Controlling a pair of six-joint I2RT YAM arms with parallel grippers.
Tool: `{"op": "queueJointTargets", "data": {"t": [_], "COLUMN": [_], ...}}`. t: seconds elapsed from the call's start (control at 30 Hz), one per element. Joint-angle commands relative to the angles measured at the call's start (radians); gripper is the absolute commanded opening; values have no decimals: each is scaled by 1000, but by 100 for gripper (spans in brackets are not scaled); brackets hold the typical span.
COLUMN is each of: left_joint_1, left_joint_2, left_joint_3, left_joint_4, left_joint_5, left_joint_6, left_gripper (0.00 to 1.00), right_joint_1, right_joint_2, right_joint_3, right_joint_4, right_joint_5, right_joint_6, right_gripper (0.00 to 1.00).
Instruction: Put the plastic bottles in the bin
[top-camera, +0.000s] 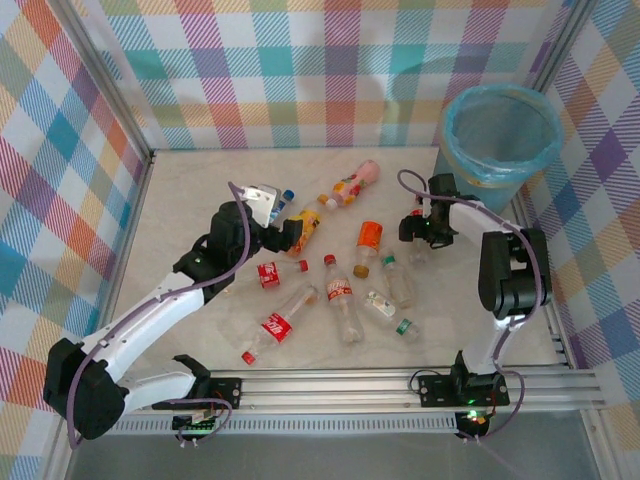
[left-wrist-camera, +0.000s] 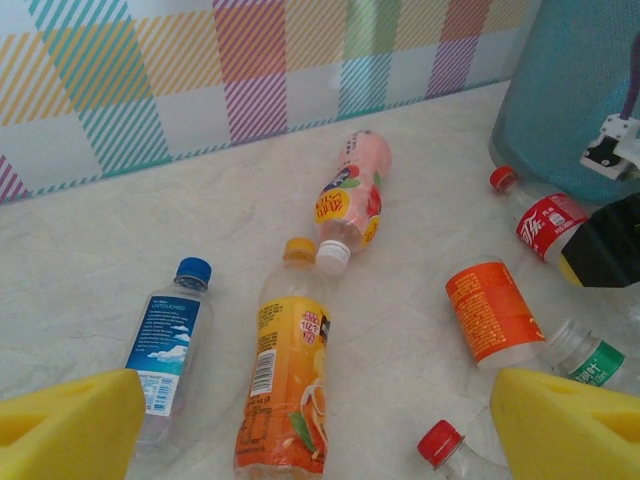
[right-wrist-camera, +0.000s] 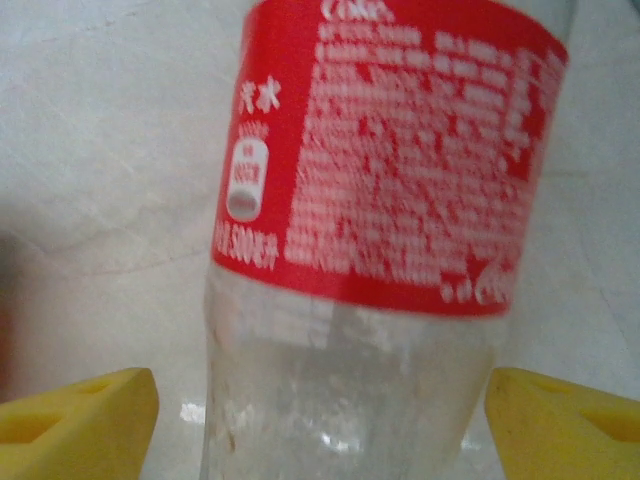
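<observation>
Several plastic bottles lie scattered on the pale table (top-camera: 200, 200). My left gripper (top-camera: 287, 233) is open, its yellow fingers (left-wrist-camera: 70, 425) high above the table, short of an orange juice bottle (left-wrist-camera: 288, 385) lying flat. Just left of it lies a blue-labelled bottle (left-wrist-camera: 168, 340). My right gripper (top-camera: 420, 232) is open and low over a clear bottle with a red label (right-wrist-camera: 390, 150). That bottle sits between the yellow fingertips (right-wrist-camera: 80, 420) with gaps on both sides. The red-labelled bottle (left-wrist-camera: 548, 222) lies by the foot of the bin (top-camera: 500, 135) at the far right corner.
A pink and orange bottle (top-camera: 355, 183) lies at the back. An orange-labelled bottle (top-camera: 369, 243), red-labelled clear bottles (top-camera: 278, 325) (top-camera: 340, 295) and green-capped ones (top-camera: 392, 315) crowd the middle front. Checked walls (top-camera: 300, 60) enclose the table.
</observation>
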Motion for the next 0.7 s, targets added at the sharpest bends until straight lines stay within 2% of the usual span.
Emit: {"op": "queueJointTargets", "data": {"t": [0.0, 0.1, 0.27, 0.43, 0.67], "left_joint_1": [-7, -7, -7, -7, -7], "left_joint_2": [4, 10, 35, 50, 94], "left_joint_3": [34, 40, 67, 105, 216], "left_joint_4": [-18, -21, -42, -73, -126], "left_joint_5": [-7, -9, -3, 1, 8], "left_joint_6": [-21, -26, -45, -64, -140], "left_gripper": [89, 89, 89, 89, 89], "right_joint_1": [8, 11, 16, 33, 67], "right_joint_2": [28, 31, 30, -23, -167], "right_joint_3": [34, 41, 55, 43, 14], "right_joint_4": [-30, -20, -14, -11, -2], "right_joint_5": [6, 7, -1, -15, -50], "right_joint_6": [-11, -10, -12, -16, -18], "right_gripper": [81, 77, 65, 56, 52]}}
